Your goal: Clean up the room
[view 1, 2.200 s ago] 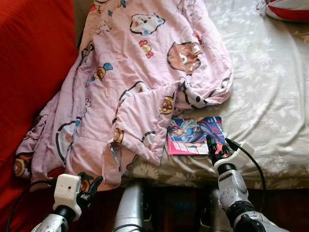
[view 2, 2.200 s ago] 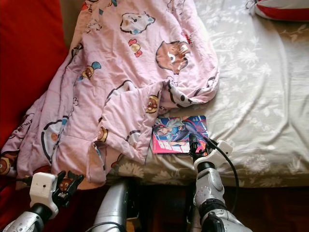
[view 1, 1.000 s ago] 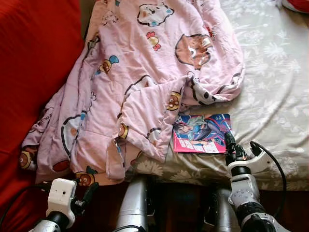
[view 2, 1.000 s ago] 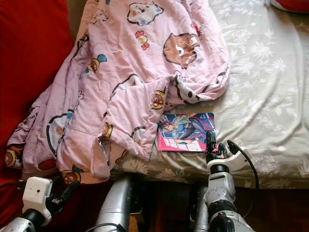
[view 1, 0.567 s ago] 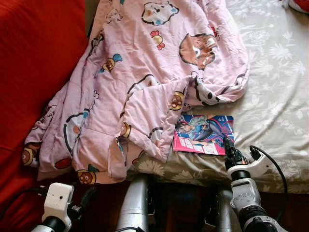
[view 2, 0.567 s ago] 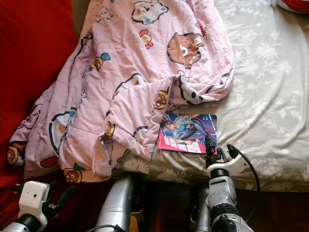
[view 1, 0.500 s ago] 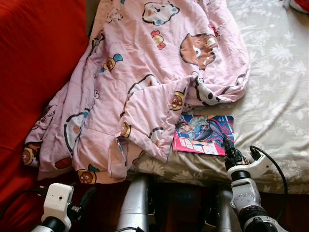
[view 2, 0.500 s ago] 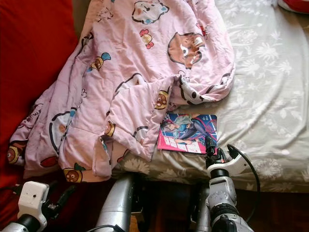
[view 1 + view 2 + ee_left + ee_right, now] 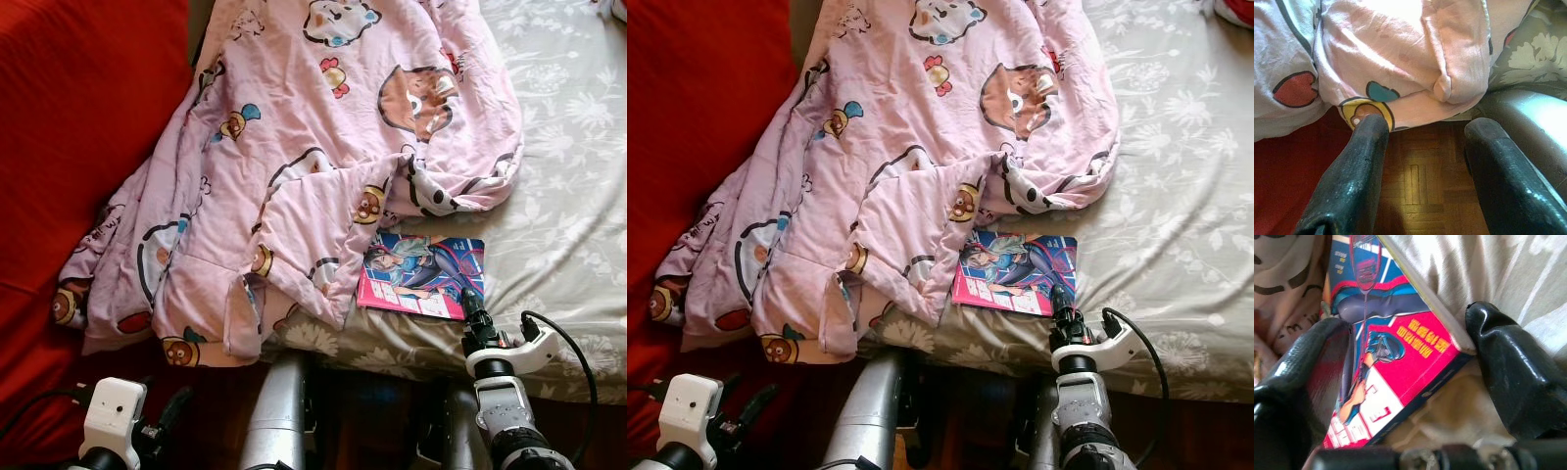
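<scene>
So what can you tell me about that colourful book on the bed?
The comic book is a thin paperback with a glossy cover: a drawn figure in blue and a pink-red band with lettering. It lies flat and closed on the floral grey bedsheet, near the bed's edge, beside the pink cartoon blanket. The right gripper brackets its near corner, fingers open.
</scene>
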Available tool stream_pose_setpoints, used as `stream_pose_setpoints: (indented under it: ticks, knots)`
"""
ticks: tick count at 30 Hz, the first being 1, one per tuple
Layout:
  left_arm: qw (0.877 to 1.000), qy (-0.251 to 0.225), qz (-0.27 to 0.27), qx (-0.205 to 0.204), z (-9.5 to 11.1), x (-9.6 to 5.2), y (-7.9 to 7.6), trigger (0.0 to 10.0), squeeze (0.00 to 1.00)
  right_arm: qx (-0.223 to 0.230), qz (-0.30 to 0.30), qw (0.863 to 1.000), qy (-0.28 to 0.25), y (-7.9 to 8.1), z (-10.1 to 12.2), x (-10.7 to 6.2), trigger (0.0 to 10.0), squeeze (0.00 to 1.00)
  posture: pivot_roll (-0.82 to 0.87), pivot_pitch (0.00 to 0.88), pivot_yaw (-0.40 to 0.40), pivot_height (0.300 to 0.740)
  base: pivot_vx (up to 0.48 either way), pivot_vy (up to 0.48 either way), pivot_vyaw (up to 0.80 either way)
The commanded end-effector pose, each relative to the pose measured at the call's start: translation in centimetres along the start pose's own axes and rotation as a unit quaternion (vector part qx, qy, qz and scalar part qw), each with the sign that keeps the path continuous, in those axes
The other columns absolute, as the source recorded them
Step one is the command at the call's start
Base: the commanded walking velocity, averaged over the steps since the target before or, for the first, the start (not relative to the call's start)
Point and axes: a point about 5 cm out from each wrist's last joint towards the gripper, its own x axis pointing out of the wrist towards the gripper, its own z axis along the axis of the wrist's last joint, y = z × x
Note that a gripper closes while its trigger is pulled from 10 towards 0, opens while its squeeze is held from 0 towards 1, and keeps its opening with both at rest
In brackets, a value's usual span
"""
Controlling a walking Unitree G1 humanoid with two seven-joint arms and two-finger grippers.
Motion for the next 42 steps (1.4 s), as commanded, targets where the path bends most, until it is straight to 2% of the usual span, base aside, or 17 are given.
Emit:
stream_pose_setpoints:
  ticks: [1, 5, 11, 12, 13, 42]
  knots:
    - [1.000, 0.023, 0.010, 0.000, -0.7, -0.9, 0.8, 10.0, 0.00, 0.042, -0.002, 0.998, 0.050, -0.1, -3.1, -0.9, 10.0, 0.00, 0.33, 0.418, 0.242, 0.606, 0.000, 0.000, 0.00]
    - [1.000, 0.023, 0.009, 0.001, -0.7, -0.8, 0.7, 10.0, 0.00, 0.040, 0.023, 0.996, 0.073, 0.7, -3.9, -0.7, 10.0, 0.00, 0.33, 0.416, 0.240, 0.606, 0.000, 0.000, 0.00]
    - [1.000, 0.022, 0.009, 0.002, -0.6, -0.7, 0.6, 10.0, 0.00, 0.036, 0.023, 0.996, 0.077, 0.7, -4.0, -0.6, 10.0, 0.00, 0.33, 0.415, 0.237, 0.606, 0.000, 0.000, 0.00]
    - [1.000, 0.022, 0.007, 0.004, -0.7, -0.7, 0.6, 10.0, 0.00, 0.031, 0.019, 0.997, 0.074, 0.6, -3.9, -0.7, 3.3, 0.00, 0.33, 0.415, 0.236, 0.606, 0.000, 0.000, 0.00]
    - [1.000, 0.023, 0.005, 0.005, -0.7, -0.8, 0.5, 10.0, 0.00, 0.032, 0.018, 0.997, 0.073, 0.5, -3.8, -0.7, 0.0, 0.00, 0.33, 0.415, 0.237, 0.606, 0.000, 0.000, 0.00]
    - [1.000, 0.019, -0.010, 0.014, -0.6, -0.2, 0.1, 10.0, 0.00, 0.046, 0.011, 0.997, 0.062, 0.6, -3.8, -0.6, 0.0, 0.00, 0.32, 0.398, 0.239, 0.606, 0.000, 0.000, 0.00]
